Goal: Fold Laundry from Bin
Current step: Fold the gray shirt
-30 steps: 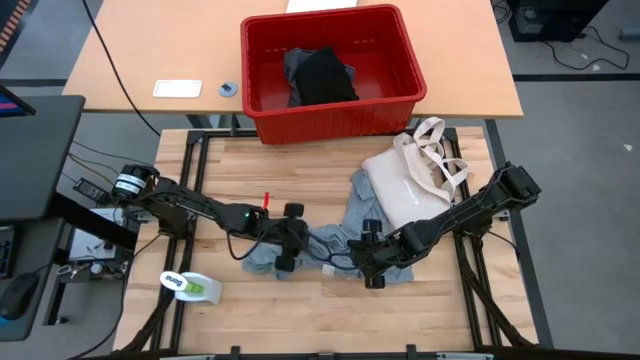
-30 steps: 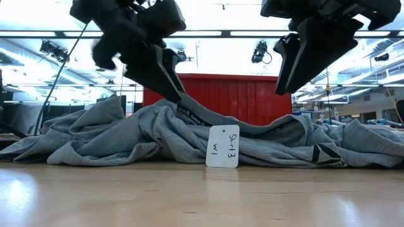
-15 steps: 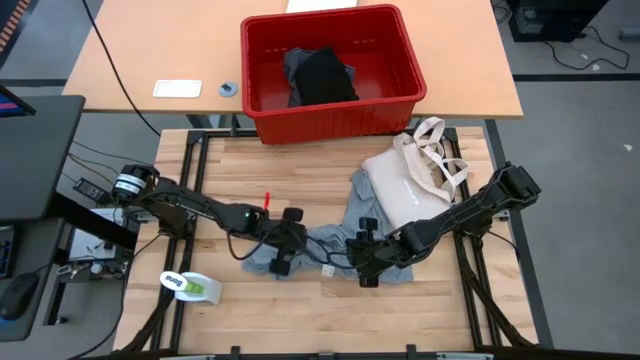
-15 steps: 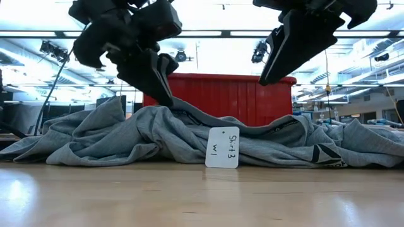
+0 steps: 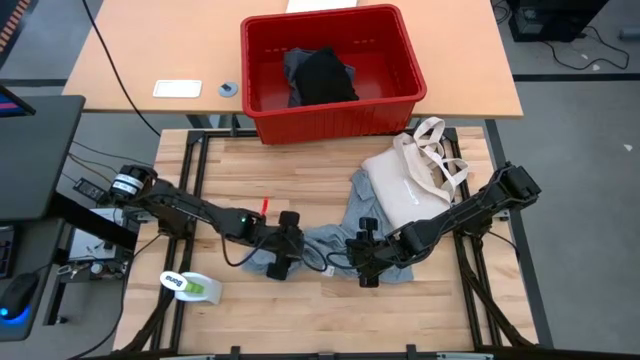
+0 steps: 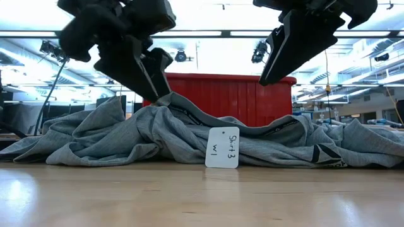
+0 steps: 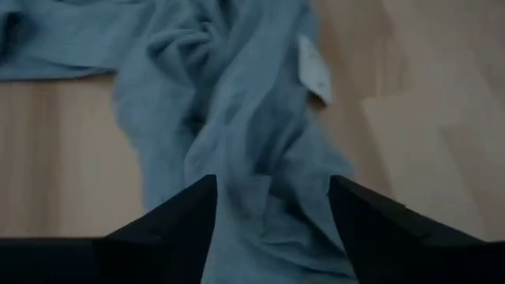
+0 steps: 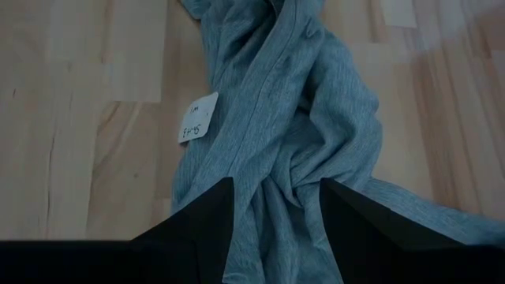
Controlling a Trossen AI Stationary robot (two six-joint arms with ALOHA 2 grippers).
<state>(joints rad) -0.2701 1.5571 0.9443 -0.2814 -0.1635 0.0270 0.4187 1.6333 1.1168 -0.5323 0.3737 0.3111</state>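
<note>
Cloth lies bunched across the front half of the wooden table: the grey T-shirt is crumpled into a long ridge whose long axis runs side to side, from the left gripper to the right gripper and then back toward the tote bag. In the low view the T-shirt spreads almost the full width of the table front, and a white paper tag hangs upright from its near edge, close to the middle.

The left gripper is down on the left end of the ridge with its fingers spread and cloth lying between them; whether it is pinching the cloth I cannot tell. The right gripper hovers just above the right part of the T-shirt, fingers apart and gripping nothing; in the low view its tips clear the fabric.

A white container sits near the front left corner. Behind the T-shirt, the cream tote bag rests on the table's right side, touching the cloth. Farthest back, on a separate table, stands the red bin, long axis side to side, with a black garment heaped inside over some grey cloth
</note>
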